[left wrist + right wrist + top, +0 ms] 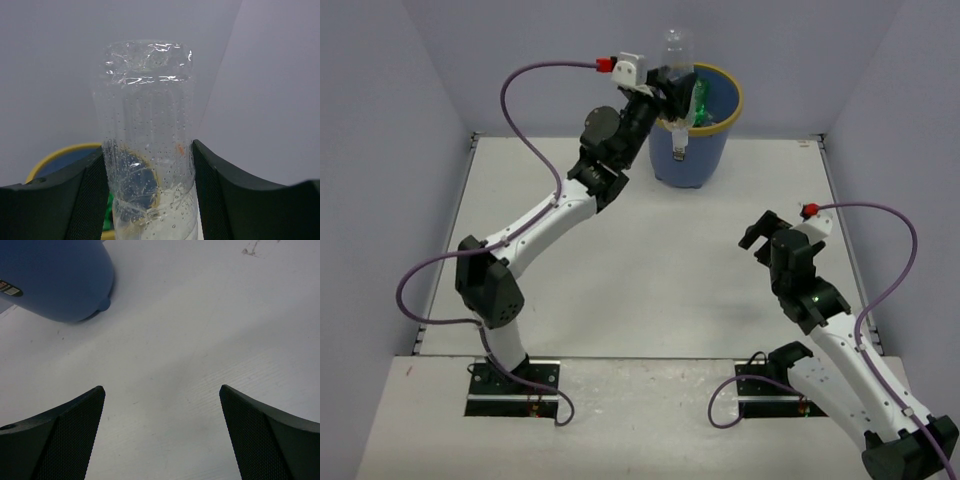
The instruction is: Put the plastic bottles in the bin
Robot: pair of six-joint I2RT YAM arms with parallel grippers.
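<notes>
White table (650, 290) | pinching clear bottle (678, 48) above the bin (692, 165) with left gripper (670, 90) | holding right gripper (758, 232) spread, right of the bin | apparently nearing completion, green bottle (705, 105) lying inside the bin.

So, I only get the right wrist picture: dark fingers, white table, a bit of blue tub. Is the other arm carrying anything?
Observer: Yes, the left fingers grip a clear plastic bottle, raised beside the yellow rim of the bin.
Operator: Anything in the bin already?
Observer: A green item, likely a bottle, lies inside.
Operator: More bottles on the table?
Observer: None visible on the table from the top view.
</notes>
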